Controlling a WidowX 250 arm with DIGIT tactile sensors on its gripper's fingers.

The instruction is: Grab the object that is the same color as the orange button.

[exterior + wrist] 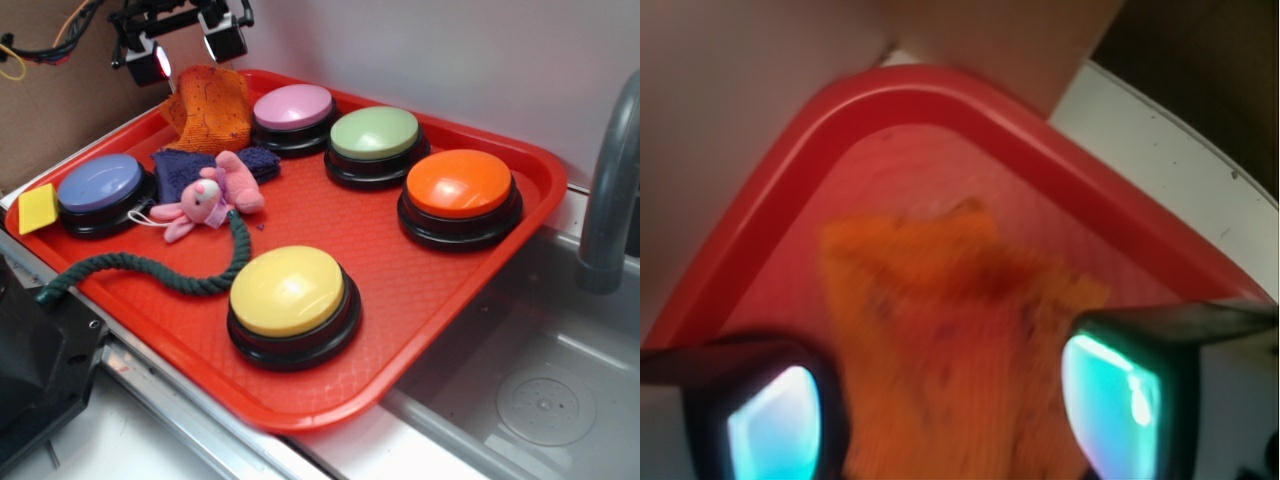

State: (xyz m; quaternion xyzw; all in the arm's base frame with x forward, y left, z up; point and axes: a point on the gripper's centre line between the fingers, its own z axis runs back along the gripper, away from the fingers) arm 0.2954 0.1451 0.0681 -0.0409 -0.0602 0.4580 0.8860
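The tool [186, 52] hangs over the red tray's [470, 255] far corner with its jaws spread either side of the bunched orange cloth [208, 105], apparently not yet pinching it, to the left of the pink button [293, 107].

No text, label, brand, number or sign can be read in either view.
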